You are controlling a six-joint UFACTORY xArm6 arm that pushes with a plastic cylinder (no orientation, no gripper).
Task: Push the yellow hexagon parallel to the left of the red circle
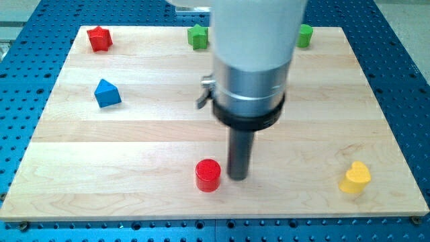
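Note:
A red circle (207,175) lies near the board's bottom edge, a little left of centre. My tip (238,177) rests on the board just to the right of it, with a narrow gap between them. A yellow block (354,177), heart-like in outline, lies far to the right near the bottom right corner, well apart from my tip. No other yellow block shows. The arm's wide body hides part of the board's upper middle.
A red star (99,38) sits at the top left. A green star (197,36) sits at the top middle. A green block (304,35) is partly hidden by the arm at the top right. A blue triangular block (107,93) lies at the left. The wooden board (134,148) rests on a blue perforated table.

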